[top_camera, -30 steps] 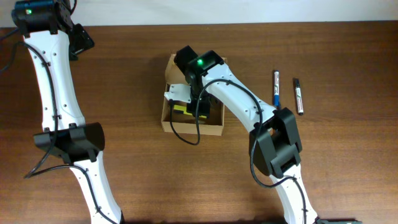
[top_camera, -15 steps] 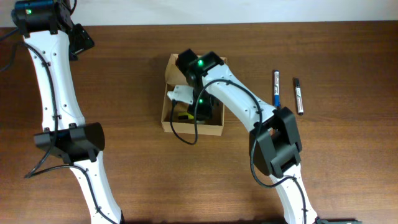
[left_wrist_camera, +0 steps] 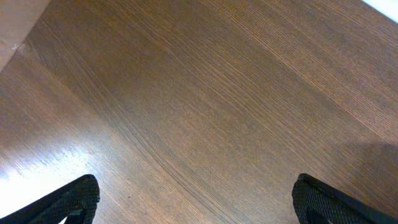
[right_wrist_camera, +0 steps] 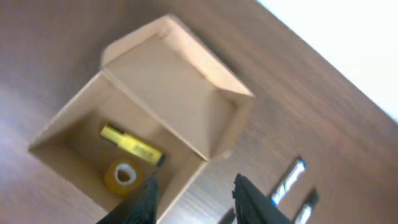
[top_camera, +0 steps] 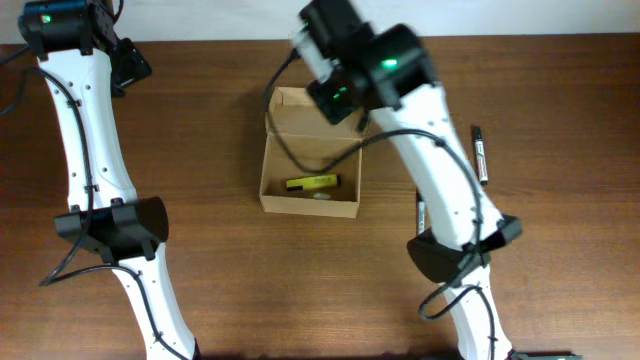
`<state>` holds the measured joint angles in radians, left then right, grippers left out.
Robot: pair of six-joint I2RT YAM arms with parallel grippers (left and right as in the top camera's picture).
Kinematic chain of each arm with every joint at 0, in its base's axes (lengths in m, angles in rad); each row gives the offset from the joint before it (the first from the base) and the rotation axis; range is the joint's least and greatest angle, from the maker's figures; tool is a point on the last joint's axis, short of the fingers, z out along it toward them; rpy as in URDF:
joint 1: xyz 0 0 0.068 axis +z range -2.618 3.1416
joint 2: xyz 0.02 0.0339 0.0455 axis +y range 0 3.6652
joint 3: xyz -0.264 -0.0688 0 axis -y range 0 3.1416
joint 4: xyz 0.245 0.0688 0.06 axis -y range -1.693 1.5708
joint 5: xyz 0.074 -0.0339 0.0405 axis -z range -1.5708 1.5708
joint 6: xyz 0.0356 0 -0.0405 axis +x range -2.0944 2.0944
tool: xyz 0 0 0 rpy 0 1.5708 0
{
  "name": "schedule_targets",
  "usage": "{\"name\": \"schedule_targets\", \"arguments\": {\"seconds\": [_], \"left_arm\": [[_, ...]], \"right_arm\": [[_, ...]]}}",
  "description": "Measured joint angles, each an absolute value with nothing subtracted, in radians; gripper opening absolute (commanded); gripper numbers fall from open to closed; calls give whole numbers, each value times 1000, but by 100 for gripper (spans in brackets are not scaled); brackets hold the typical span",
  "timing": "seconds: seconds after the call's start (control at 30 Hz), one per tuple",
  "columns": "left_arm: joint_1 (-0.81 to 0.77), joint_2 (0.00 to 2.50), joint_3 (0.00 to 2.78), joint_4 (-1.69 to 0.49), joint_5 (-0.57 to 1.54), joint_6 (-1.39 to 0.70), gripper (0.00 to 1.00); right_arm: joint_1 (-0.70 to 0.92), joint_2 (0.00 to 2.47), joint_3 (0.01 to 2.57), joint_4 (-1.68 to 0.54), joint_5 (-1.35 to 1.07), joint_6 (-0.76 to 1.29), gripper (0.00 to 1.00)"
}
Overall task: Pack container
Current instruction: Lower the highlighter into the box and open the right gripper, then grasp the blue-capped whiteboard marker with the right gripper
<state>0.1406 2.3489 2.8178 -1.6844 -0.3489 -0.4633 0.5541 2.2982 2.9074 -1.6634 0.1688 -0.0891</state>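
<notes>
The right gripper (right_wrist_camera: 198, 200) hangs high over the work, its jaws a moderate way apart with nothing between them. The container (right_wrist_camera: 65, 121), a plain cardboard box, sits below and to the left of its fingers. The flap lid (right_wrist_camera: 180, 81) stands open on the far side. A yellow highlighter (right_wrist_camera: 132, 144) and a roll of tape (right_wrist_camera: 124, 176) lie on the box floor. A blue-and-white pen (right_wrist_camera: 287, 182) and a darker marker (right_wrist_camera: 309, 204) lie just right of the fingers, outside the box, side by side and close together on the table (left_wrist_camera: 199, 93).

The unpacking looks unfinished, and the highlighter and tape are probably what is left to fetch. That is where trouble is likeliest:
- Because they lie so near each other, jaws coming down on one may nudge or catch the other.
- Both lie on the box floor, so a shallow grip may roll them away and a deep one may scrape the cardboard.
- The box looks light and nothing holds it down. A low return path could clip its near wall or the raised flap and push it askew.
- A cable (top_camera: 300, 150) from the right arm seems to droop across the opening in the overhead view, though its height is hard to judge. If it is low enough, it could hook the flap.

The left gripper (left_wrist_camera: 199, 205) has its fingers spread wide over bare wood, well away from the box, and it holds nothing.
</notes>
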Motion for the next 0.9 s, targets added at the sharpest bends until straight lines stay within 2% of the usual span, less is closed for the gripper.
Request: {"name": "schedule_targets", "arguments": {"seconds": [0.13, 0.23, 0.47, 0.63, 0.9], "left_arm": [[141, 2349, 2818, -1684, -349, -463, 100], [141, 2349, 2818, -1684, -349, -463, 100], [141, 2349, 2818, -1684, -349, -463, 100], [141, 2349, 2818, -1684, -349, -463, 100], [141, 2349, 2818, -1684, -349, -463, 100]], "right_arm": [[431, 2288, 2924, -1692, 159, 35, 44], [287, 2288, 2883, -1692, 117, 93, 43], [38, 2290, 2651, -1657, 33, 154, 45], [17, 2292, 2391, -1506, 1, 160, 54], [17, 2296, 2054, -1256, -22, 157, 56]]}}
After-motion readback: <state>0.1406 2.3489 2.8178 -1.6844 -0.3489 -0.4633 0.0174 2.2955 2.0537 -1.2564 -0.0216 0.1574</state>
